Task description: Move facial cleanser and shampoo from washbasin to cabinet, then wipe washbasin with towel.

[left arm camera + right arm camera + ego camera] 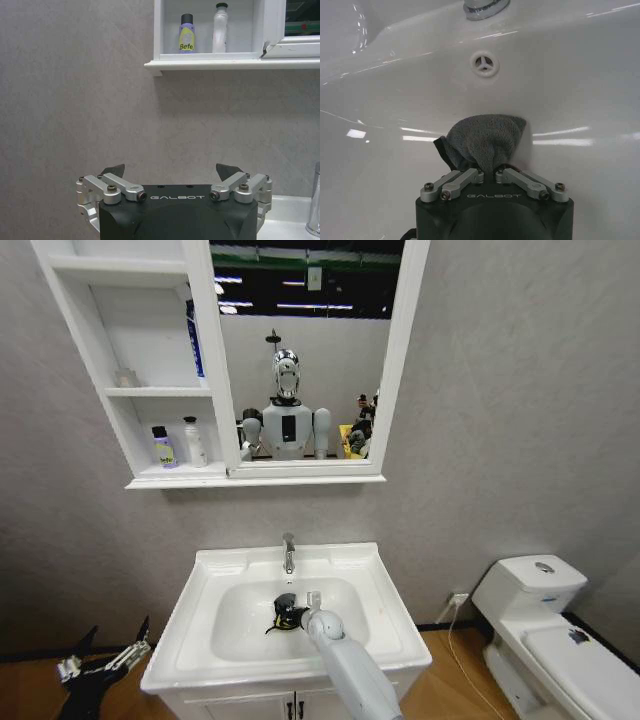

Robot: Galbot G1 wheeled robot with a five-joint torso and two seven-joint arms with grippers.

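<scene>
The right gripper (489, 172), clamped on the small grey soft towel (487, 137), presses it into the white glossy ceramic washbasin (580, 90), while the left gripper (170, 175) hangs spread left of it.

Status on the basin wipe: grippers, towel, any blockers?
Right gripper shut on towel, down in washbasin bowl. Left gripper open, parked low beside basin. Two bottles on cabinet shelf. No blockers.

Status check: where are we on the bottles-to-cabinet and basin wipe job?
Done: the purple bottle and white bottle stand on the lowest shelf of the tall white cabinet.
In hand: the right gripper, shut on the small dark-grey towel, presses it into the bowl of the white glossy washbasin.
Left: finishing the wipe. The left gripper hangs open, low beside the basin.
</scene>
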